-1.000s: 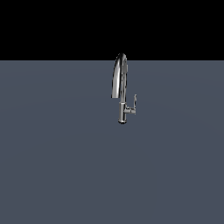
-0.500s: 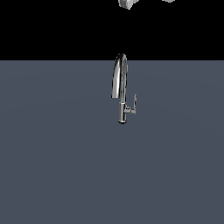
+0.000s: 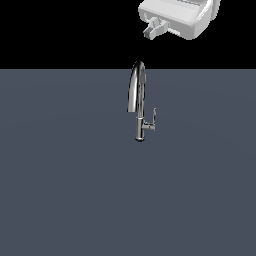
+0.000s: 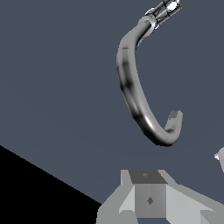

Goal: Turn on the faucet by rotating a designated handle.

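Chrome faucet (image 3: 138,102) stands alone near the middle of the slate-grey desk (image 3: 60,190), its arched spout rising from a slim stem. The handle (image 3: 151,121) juts from that stem toward the exterior view's right, low on the faucet, its tip bent upward.

White-grey gripper (image 3: 156,27) hangs well above the faucet's arch and toward the exterior view's right of it — nothing is touched yet. Only one finger stub shows clearly, so I cannot tell whether the fingers are spread or pressed together.

The step in hand looks like the approach. To do it well, the descent should stay on the handle's side of the spout, clear of the arch, then come level with the upturned tip — pushing near the tip gives the best leverage.

Beyond the desk's far edge the room is plain black.
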You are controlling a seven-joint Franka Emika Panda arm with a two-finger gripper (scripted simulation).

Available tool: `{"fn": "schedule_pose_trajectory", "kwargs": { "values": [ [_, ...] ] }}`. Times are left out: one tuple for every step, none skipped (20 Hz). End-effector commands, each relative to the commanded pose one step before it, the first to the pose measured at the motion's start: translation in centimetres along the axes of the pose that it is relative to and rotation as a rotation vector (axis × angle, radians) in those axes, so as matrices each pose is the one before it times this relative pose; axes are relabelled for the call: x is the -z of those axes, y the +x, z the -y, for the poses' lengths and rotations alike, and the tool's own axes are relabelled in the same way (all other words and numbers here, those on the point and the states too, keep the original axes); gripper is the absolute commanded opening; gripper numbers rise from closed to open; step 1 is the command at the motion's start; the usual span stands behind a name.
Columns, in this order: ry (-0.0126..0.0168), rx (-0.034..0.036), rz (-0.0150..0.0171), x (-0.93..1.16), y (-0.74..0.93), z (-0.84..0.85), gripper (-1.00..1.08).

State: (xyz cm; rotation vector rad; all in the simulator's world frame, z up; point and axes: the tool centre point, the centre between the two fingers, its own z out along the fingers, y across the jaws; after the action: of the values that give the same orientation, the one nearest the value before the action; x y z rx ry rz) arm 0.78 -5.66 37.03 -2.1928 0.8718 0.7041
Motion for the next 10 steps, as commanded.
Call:
{"fn": "schedule_pose_trajectory", "kwargs": {
  "values": [
    [0.0488,-0.04615,0.03795,-0.07,1.952,0.033,-1.0],
    [0.01978,-0.01898,0.01532,-0.026,0.792,0.019,-1.0],
    [0.02009,-0.01928,0.01556,-0.026,0.803,0.019,-1.0],
    [0.02043,-0.01961,0.01581,-0.026,0.816,0.019,-1.0],
    [0.02077,-0.01995,0.01608,-0.027,0.828,0.02,-1.0],
    [0.02116,-0.02033,0.01636,-0.026,0.843,0.02,-1.0],
    [0.02156,-0.02073,0.01666,-0.027,0.858,0.021,-1.0],
    [0.02199,-0.02117,0.01699,-0.027,0.874,0.021,-1.0],
    [0.02246,-0.02164,0.01733,-0.028,0.892,0.022,-1.0],
    [0.02296,-0.02215,0.01771,-0.028,0.912,0.022,-1.0]
  ]
}}
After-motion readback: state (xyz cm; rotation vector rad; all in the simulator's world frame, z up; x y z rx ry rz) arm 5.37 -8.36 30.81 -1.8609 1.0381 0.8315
